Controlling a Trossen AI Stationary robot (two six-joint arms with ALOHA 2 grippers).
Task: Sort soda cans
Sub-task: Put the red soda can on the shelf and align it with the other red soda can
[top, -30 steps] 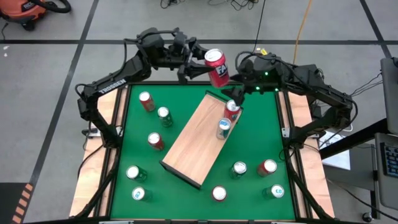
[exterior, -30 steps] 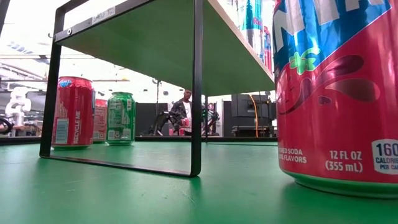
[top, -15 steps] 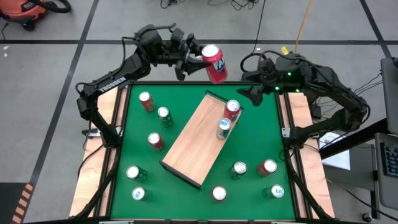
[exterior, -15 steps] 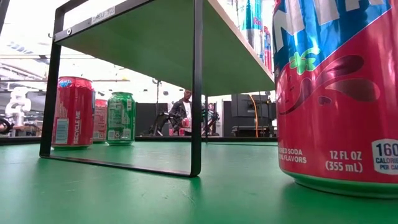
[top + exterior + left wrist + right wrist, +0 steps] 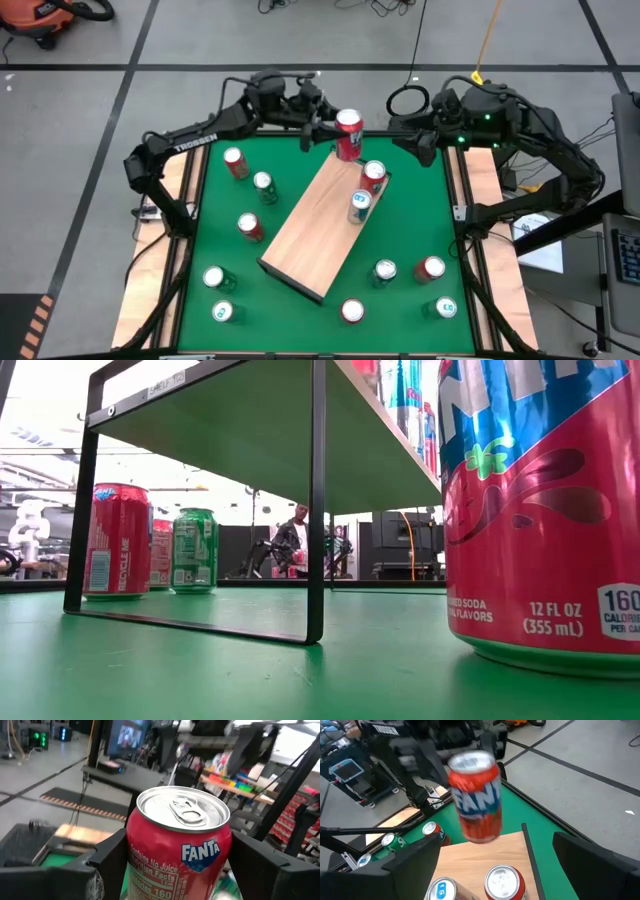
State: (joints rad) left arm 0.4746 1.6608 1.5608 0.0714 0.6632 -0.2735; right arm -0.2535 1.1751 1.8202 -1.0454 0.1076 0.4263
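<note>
My left gripper is shut on a red Fanta can over the far end of the light wooden board. In the left wrist view the can stands upright between the fingers. A red can and a blue can stand on the board. My right gripper is open and empty, to the right of the board's far end. Its wrist view looks at the held can. My left gripper pinches the red Fanta can's side wall between its two fingers, one on each side, below the silver top. The fingers come about level from the table's left side. The can is upright and lifted clear above the board's far end.
Several red, green and blue cans stand on the green mat: left of the board, and near the front edge. The board is a raised shelf on black metal legs.
My left gripper has come down and toward the table's near edge with the red can, which was tilted and now stands upright over the board's far end. My right gripper has drawn back from the cans on the board toward the table's right edge.
</note>
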